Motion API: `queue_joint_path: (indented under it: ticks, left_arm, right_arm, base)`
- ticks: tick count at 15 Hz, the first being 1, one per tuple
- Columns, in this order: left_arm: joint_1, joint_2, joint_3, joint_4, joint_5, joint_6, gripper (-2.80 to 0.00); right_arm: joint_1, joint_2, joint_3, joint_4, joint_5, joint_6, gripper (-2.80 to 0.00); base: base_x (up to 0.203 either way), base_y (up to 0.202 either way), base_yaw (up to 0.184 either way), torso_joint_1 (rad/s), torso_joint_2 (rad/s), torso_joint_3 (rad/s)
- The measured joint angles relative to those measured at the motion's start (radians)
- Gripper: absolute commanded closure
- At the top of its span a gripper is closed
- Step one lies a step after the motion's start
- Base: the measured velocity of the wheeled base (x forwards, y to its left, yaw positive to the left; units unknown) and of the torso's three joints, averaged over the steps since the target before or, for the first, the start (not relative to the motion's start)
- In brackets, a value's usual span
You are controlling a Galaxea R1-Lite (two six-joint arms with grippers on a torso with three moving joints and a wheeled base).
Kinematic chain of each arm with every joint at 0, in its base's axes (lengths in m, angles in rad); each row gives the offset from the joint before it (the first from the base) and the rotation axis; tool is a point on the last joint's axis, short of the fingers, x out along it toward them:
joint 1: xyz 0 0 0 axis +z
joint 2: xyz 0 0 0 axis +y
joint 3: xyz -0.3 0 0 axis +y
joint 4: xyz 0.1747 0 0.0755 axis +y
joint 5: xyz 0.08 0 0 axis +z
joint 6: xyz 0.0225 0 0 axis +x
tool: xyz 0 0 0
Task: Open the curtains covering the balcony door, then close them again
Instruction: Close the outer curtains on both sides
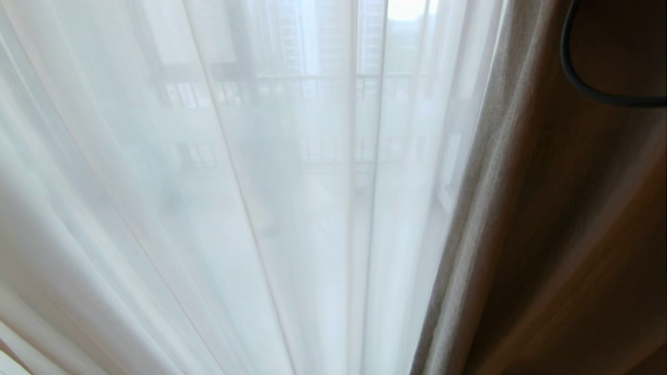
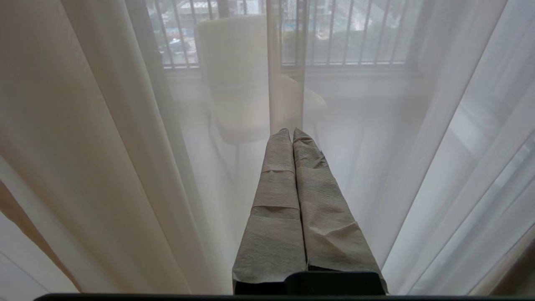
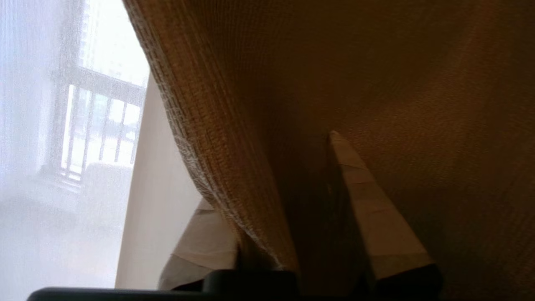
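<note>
1. Straddling the thick beige-olive woven curtain's (image 3: 259,138) edge, the right tool (image 3: 271,200) stands spread, fabric hanging between its fingers.
2. Sheer white voile (image 1: 260,208) covers the glass.
3. Next, it likely must pinch the edge and pull.
4. The left tool (image 2: 291,134) hangs pressed together, empty.

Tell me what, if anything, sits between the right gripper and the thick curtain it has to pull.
Nothing visible does. In the right wrist view the edge of the thick curtain hangs between the parted fingers of the right gripper, one finger on each side of the fabric. The sheer curtain hangs beside it, not in the way.
</note>
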Motion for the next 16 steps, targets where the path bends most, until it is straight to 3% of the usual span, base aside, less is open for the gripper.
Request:
queue_joint_path:
  ticks: [7,16]
  left_arm:
    - [0.000,0.000,0.000,-0.001,0.000,0.000,0.00]
    - [0.000,0.000,0.000,-0.001,0.000,0.000,0.00]
  right_arm:
    - [0.003,-0.101,0.157,-0.006,0.006,-0.001,-2.80]
    - [0.097,-0.478,0.717,-0.008,0.010,-0.002,-2.80]
  base:
    - [0.000,0.000,0.000,0.000,0.00,0.000]
    - [0.000,0.000,0.000,0.000,0.00,0.000]
